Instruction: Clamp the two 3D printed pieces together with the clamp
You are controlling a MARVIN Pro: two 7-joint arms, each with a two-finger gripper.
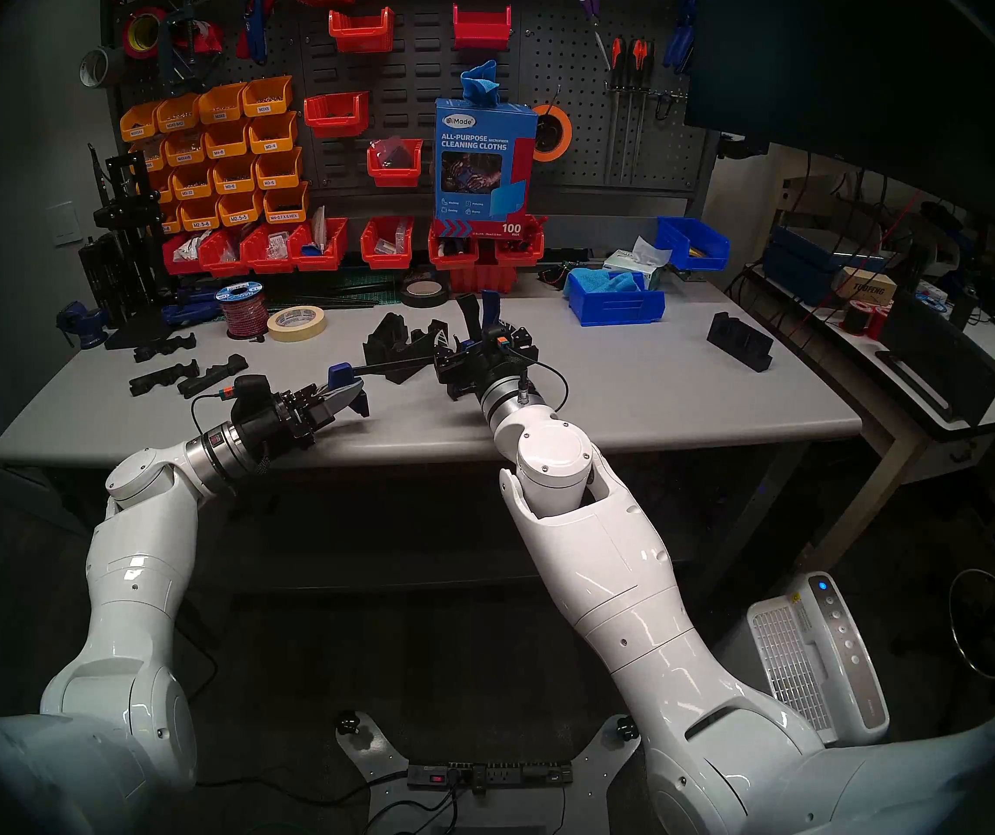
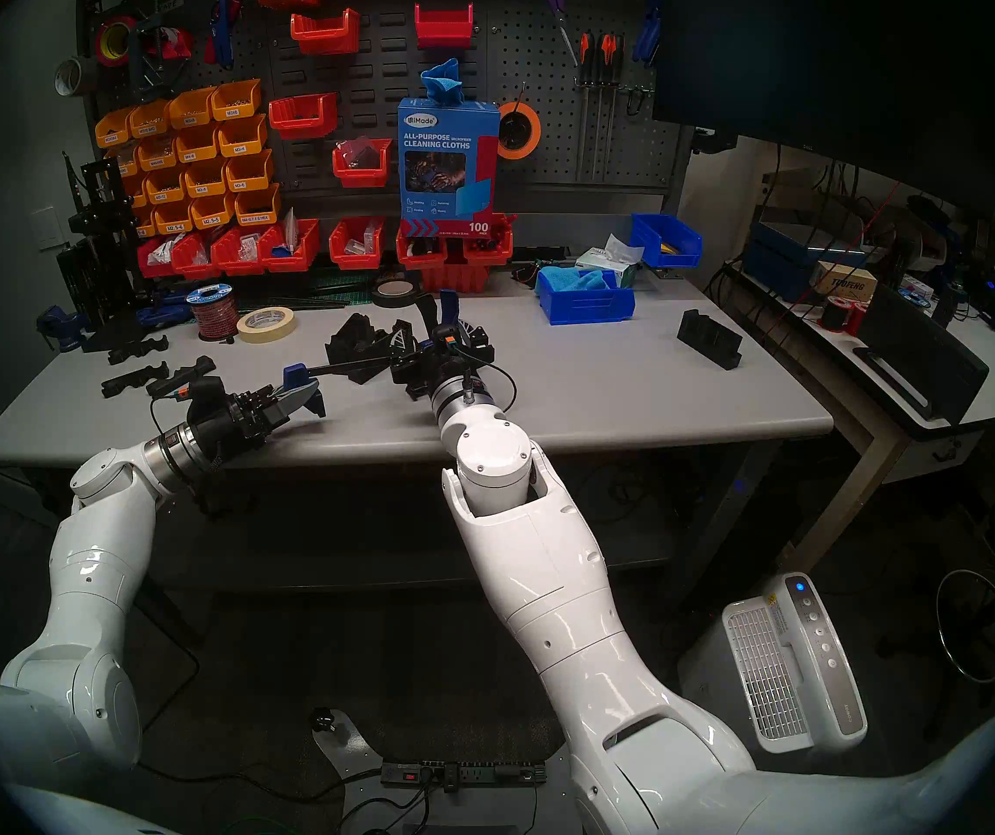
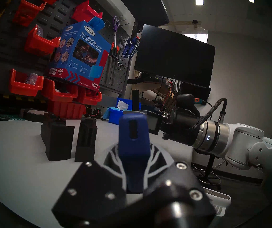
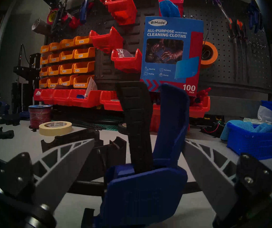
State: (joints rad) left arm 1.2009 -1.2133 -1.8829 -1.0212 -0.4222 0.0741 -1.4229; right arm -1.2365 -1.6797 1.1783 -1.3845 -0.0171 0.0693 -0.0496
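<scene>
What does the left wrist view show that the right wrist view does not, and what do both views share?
Only the left wrist view: the left hand shut on the bar clamp's blue fixed jaw, the right arm's silver wrist, and the black monitor.

Only the right wrist view: the open right hand around the clamp's black trigger handle, the cream masking tape roll, and the orange bins.

Both: the two black notched 3D printed pieces and the blue cleaning cloths box.
</scene>
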